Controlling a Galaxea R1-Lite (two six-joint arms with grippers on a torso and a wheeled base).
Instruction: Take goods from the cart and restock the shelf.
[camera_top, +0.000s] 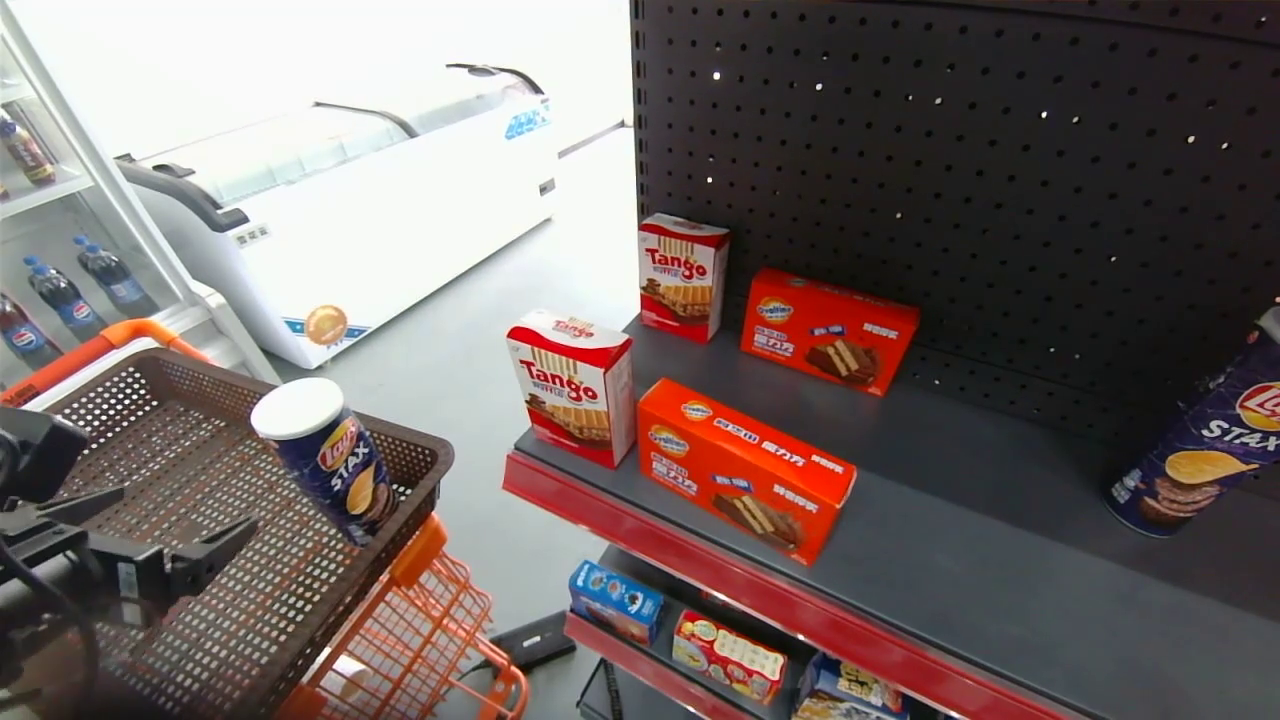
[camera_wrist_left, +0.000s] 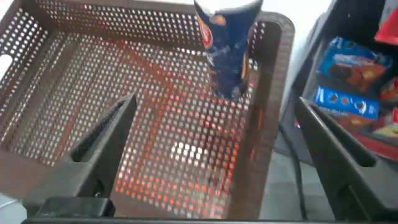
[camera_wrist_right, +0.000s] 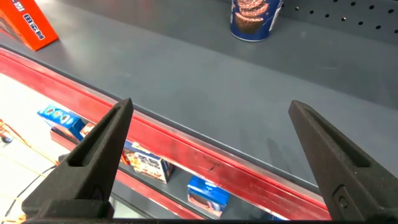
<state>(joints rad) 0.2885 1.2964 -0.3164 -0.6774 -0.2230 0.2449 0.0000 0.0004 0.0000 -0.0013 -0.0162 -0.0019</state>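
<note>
Gaping wide, left tool (camera_wrist_left: 214, 101) faces a cylindrical can (camera_wrist_left: 229, 50) in the mesh basket (camera_wrist_left: 74, 74), right tool (camera_wrist_right: 211, 104) the smooth shelf (camera_wrist_right: 217, 81).

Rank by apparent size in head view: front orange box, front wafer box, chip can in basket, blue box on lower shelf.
1. front orange box
2-3. front wafer box and chip can, too alike to split
4. blue box, clearly smallest

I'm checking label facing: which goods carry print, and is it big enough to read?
Can in the cart basket: big logo on its side, readable.
Front white-and-red box: big red word, readable.
Front orange box: small oval logo readable, white characters too blurred.
Can on the shelf: big logo, readable.
Lower-shelf packs: too small to read.
</note>
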